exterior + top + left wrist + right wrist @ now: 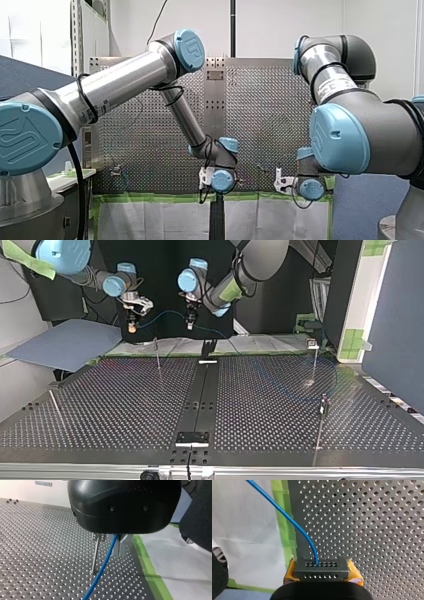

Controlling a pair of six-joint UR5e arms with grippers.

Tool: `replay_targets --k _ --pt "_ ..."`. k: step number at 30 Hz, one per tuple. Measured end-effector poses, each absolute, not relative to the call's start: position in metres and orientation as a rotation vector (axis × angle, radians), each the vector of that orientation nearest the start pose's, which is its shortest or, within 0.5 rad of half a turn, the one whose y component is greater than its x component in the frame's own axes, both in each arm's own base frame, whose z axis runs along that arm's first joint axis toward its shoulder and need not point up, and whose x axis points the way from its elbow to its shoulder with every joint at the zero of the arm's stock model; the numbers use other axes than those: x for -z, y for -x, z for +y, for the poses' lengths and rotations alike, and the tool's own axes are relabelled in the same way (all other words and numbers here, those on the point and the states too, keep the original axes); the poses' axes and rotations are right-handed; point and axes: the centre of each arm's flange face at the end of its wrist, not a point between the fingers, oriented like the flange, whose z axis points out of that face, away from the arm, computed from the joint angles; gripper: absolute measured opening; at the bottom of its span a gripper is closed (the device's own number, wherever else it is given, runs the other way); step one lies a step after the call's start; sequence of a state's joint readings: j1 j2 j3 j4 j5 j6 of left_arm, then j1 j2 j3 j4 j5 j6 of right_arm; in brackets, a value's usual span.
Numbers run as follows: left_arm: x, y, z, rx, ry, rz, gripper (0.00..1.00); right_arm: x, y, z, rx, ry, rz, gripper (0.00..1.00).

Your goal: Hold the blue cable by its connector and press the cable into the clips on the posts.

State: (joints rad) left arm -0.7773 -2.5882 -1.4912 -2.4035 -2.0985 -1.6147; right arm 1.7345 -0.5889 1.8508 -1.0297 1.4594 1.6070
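right claw (322, 570) pinches the connector (321, 572); cable (294, 522) runs through left claw (111, 542), grip can't tell. Both hover over the table (125, 405), arm-side edge. Seemingly no post (158, 357) clipped yet.

Blue cable (292, 520); green tape (287, 537) — yellow pads (353, 571)

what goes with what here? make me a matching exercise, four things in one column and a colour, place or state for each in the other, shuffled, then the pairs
Things
1. cable
2. connector
3. tape
4. post

Matches
a. upright on the table
b. green
c. clamped in my right claw
d. blue

Pairs: 1-d; 2-c; 3-b; 4-a
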Motion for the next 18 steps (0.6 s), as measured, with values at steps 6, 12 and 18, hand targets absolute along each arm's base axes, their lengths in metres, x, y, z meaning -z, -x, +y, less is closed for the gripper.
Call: replay_targets --k 6,12,18 --pt "0.055 -0.414 -0.530 0.161 -0.267 1.743 0.00 0.090 -0.224 -0.533 -1.339 -1.597 -1.271 0.00" --pt "0.078 -0.417 -0.537 0.169 -0.287 1.790 0.00 0.083 -0.214 -0.555 -1.347 -1.598 -1.282 0.00" --pt "0.075 -0.427 -0.547 0.173 -0.298 1.803 0.00 0.076 -0.201 -0.578 -1.340 -1.576 -1.304 0.00"
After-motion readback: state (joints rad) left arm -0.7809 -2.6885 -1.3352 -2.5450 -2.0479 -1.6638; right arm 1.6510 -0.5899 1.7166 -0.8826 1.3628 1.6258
